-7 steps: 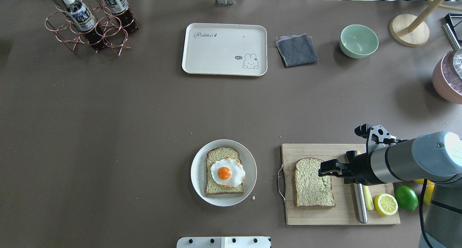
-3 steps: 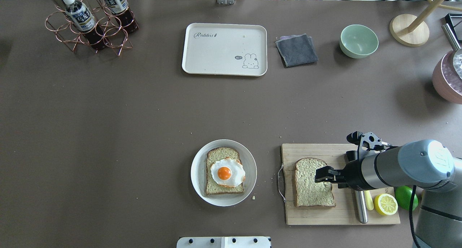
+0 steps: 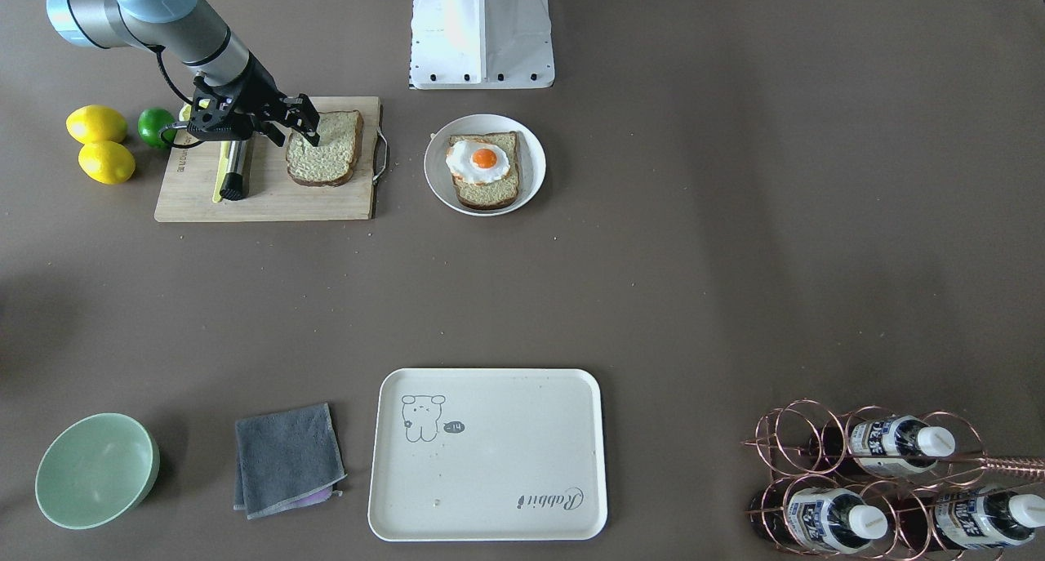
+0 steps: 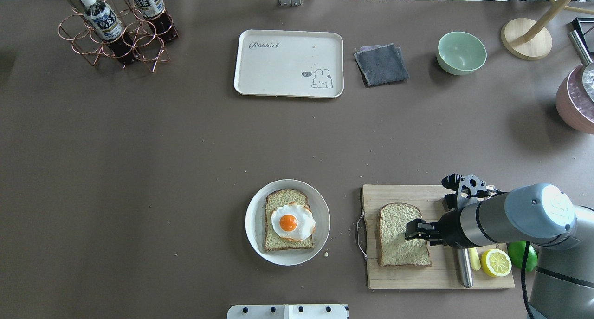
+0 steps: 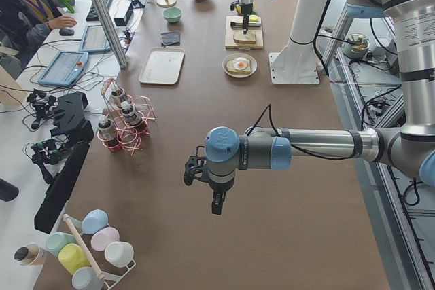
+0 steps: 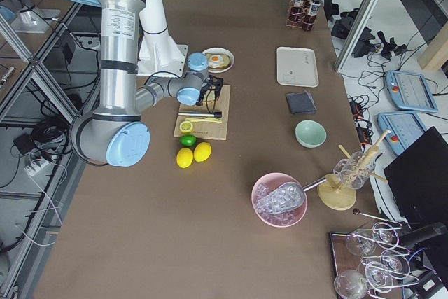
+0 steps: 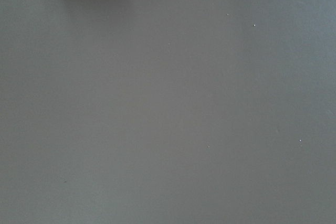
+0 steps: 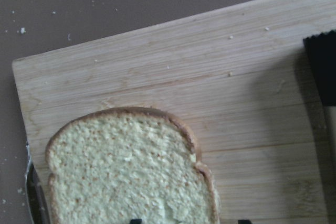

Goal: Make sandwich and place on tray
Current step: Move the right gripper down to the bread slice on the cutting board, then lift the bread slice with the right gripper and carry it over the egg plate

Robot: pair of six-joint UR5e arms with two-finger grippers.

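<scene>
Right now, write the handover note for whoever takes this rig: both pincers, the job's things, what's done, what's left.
Right pincer: open, low over the plain slice on the cutting board, nothing gripped.
Left pincer: far off over bare table, seen only from the side; open or shut cannot be told.
Done: egg lies on the other slice on the plate.
Left: grip the plain slice, lay it on the egg, carry the sandwich to the tray, which holds no food yet.
</scene>
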